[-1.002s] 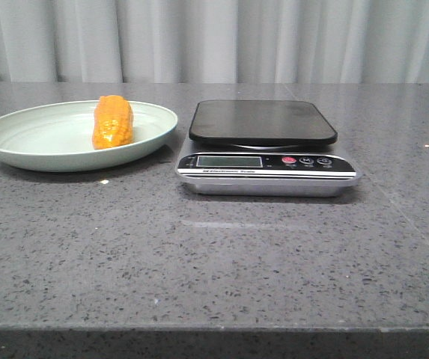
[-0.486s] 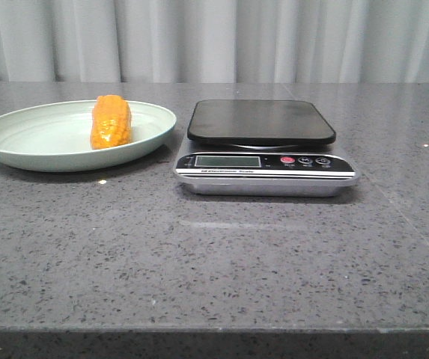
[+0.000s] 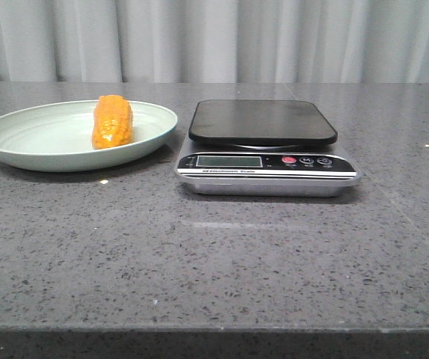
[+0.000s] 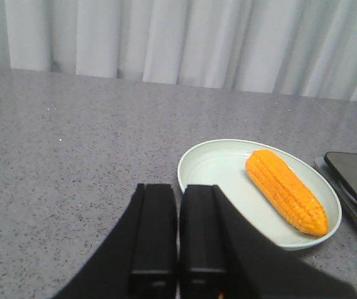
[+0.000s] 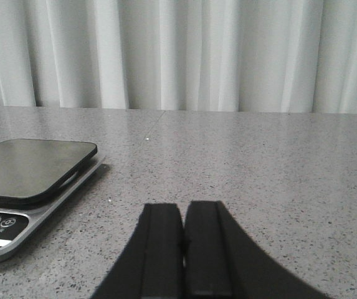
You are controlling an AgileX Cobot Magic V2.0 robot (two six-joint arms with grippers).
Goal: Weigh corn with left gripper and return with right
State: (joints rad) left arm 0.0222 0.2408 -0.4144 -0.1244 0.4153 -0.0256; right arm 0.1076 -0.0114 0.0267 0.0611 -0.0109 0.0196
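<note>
Only wrist views show tools — corn (image 3: 112, 122) plated

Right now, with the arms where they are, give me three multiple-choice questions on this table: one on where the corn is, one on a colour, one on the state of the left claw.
1. Where does the corn lie?
A. on the scale's platform
B. in the plate
C. on the bare table

2. What colour is the plate?
A. pale green
B. red
C. black

3. How is the left claw?
A. shut on the corn
B. wide open above the scale
C. shut and holding nothing

Answers:
1. B, the cob rests inside the plate, left of the kitchen scale, whose platform is bare.
2. A, its rim and bowl show pale green in the front and left wrist views.
3. C, its fingers meet with nothing between them, short of the plate.
</note>
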